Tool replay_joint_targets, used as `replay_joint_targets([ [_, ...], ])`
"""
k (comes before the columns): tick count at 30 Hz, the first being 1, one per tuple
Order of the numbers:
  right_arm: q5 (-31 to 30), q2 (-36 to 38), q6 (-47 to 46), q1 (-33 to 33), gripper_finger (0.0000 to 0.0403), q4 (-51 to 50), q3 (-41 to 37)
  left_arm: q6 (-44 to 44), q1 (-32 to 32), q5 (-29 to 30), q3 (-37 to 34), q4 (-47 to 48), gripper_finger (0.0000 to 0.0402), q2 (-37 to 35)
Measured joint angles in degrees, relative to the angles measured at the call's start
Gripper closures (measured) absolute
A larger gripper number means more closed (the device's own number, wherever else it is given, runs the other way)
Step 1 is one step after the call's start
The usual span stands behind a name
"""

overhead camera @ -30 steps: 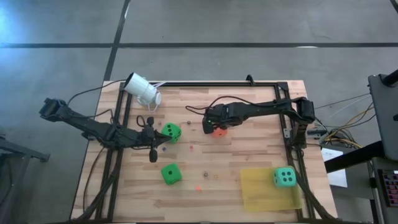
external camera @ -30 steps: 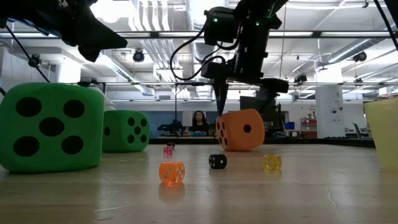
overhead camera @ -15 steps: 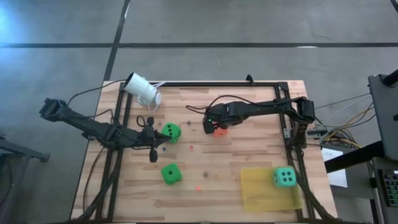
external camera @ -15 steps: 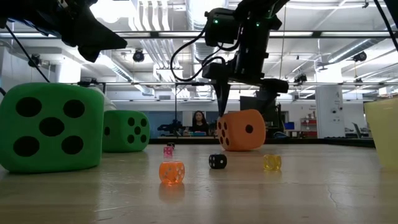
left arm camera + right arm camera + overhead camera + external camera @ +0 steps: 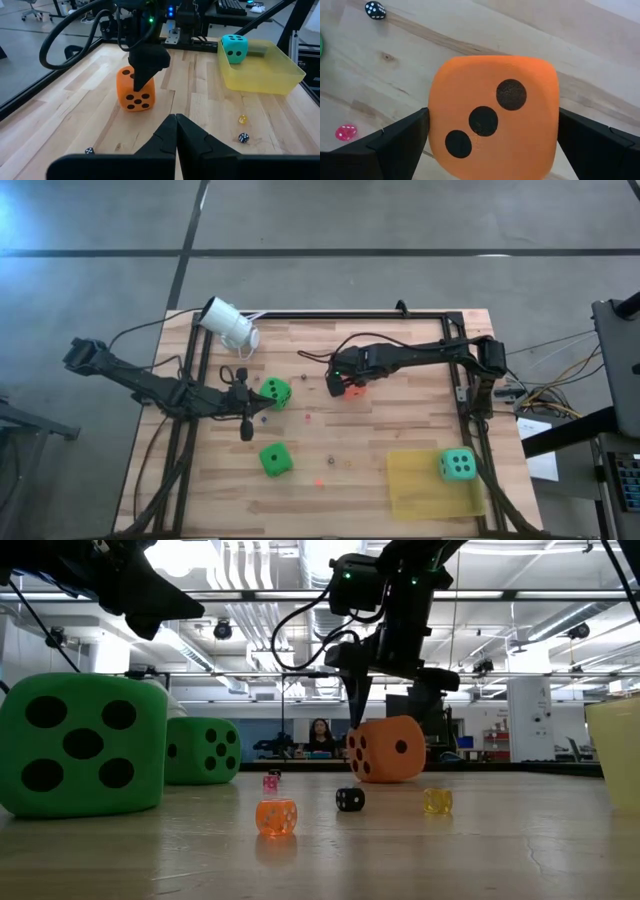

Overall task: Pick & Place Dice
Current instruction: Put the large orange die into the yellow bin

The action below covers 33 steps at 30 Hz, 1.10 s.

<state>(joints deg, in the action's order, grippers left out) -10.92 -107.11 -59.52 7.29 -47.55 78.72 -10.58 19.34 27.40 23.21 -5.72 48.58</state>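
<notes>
The orange-red die (image 5: pixel 351 388) sits mid-table, toward the far side, with my right gripper (image 5: pixel 346 380) over it, open around it. It shows again in the low view (image 5: pixel 388 750) and fills the right wrist view (image 5: pixel 492 117). One green die (image 5: pixel 276 392) rests on the table beside my left gripper (image 5: pixel 247 428), whose fingers are shut (image 5: pixel 175 120) and hold nothing. A second green die (image 5: pixel 275 459) lies nearer the near edge. The teal die (image 5: pixel 459 465) sits inside the yellow tray (image 5: pixel 420 490). My right gripper has the orange-red die between its two open fingers (image 5: pixel 395 142), one beside each of two opposite side faces (image 5: pixel 432 135). The fingers come from above, pointing down. The die sits slightly tilted on the table between them.
Tiny dice lie scattered mid-table: an orange one (image 5: pixel 276 817), a black one (image 5: pixel 349 799), a yellow one (image 5: pixel 437 801), a pink one (image 5: pixel 270 782). A white camera (image 5: pixel 230 325) stands at the far left corner. A black frame (image 5: pixel 470 395) runs along the table's edges.
The orange-red die has turned a little between the right gripper's fingers, showing slightly more of its left face in the low view. Nothing else has moved.
</notes>
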Motion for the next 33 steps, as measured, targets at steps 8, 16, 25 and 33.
replay_joint_targets([
  [8, -1.0, 0.0, 0.6, 0.0, 0.0003, 0.2, 0.0, 0.0, 0.0, 0.0, 0.0, 0.0, 0.0395, 0.0],
  [16, -1.1, 0.0, 0.9, 0.0, 0.0033, 0.4, -0.3, 0.0, 0.0, 0.0, 0.0, 0.0, 0.0395, 0.0],
  [25, -1.0, 0.0, 1.3, 0.0, 0.0061, 0.4, -0.3, 0.0, 0.0, 0.0, 0.0, 0.0, 0.0395, 0.0],
  [33, -0.8, 0.0, 2.7, 0.0, 0.0036, 0.4, -0.4, 0.0, 0.0, 0.0, 0.0, 0.0, 0.0395, 0.0],
])
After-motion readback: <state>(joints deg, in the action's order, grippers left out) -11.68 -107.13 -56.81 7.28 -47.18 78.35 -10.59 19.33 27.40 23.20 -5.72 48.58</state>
